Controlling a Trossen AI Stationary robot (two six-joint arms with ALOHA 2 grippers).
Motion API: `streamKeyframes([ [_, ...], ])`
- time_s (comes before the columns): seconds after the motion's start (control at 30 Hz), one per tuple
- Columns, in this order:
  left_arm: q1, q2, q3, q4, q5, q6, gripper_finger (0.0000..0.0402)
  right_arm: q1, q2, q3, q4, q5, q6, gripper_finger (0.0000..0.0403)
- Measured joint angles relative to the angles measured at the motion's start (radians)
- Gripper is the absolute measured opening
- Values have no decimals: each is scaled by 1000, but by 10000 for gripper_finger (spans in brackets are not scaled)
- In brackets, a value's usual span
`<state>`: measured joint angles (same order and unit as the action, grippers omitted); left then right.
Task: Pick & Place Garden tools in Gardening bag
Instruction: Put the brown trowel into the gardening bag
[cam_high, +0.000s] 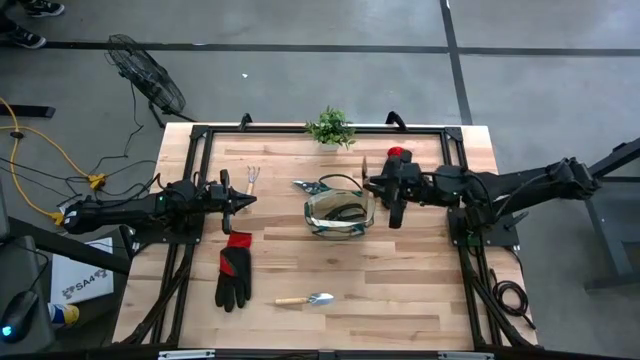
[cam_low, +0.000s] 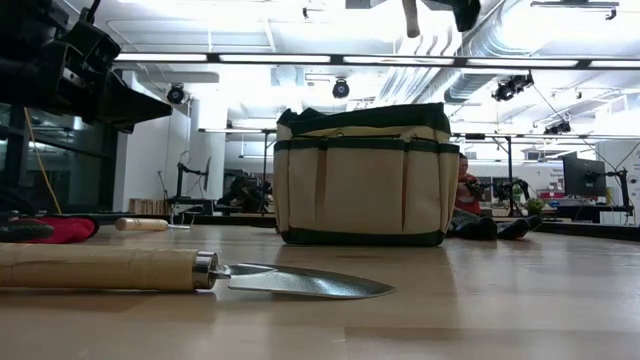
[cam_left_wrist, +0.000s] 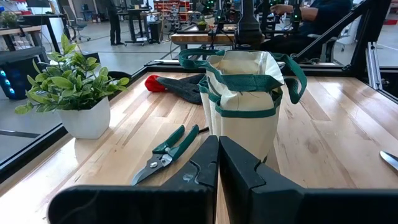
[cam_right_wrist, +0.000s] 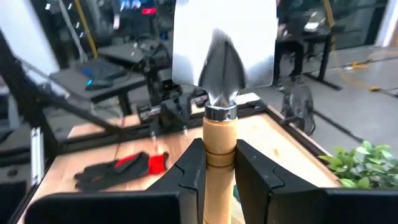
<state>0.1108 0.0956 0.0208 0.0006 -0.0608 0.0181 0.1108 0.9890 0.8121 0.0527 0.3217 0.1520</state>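
Right of centre in the high view, the right gripper (cam_right_wrist: 217, 163) pinches a trowel (cam_right_wrist: 221, 93) by its wooden handle beside the bag (cam_high: 340, 212), probably stiff and blade-heavy, while the left gripper (cam_left_wrist: 217, 168) waits pressed together.

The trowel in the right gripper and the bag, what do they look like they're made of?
Trowel: pale, smooth handle, likely wood; shiny blade and collar, apparently polished metal. Bag: matte khaki cloth with green trim, creased and sagging, probably canvas. The right gripper is shut on the trowel's handle.
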Motion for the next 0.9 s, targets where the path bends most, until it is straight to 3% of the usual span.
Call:
streamKeyframes([
  [0.23,0,0,0,0,0,0,10,-66,99,153,-215,-98,22,51],
  [0.6,0,0,0,0,0,0,10,-156,255,328,-397,-255,35,51],
  [0.9,0,0,0,0,0,0,10,-173,367,370,-475,-304,27,51],
])
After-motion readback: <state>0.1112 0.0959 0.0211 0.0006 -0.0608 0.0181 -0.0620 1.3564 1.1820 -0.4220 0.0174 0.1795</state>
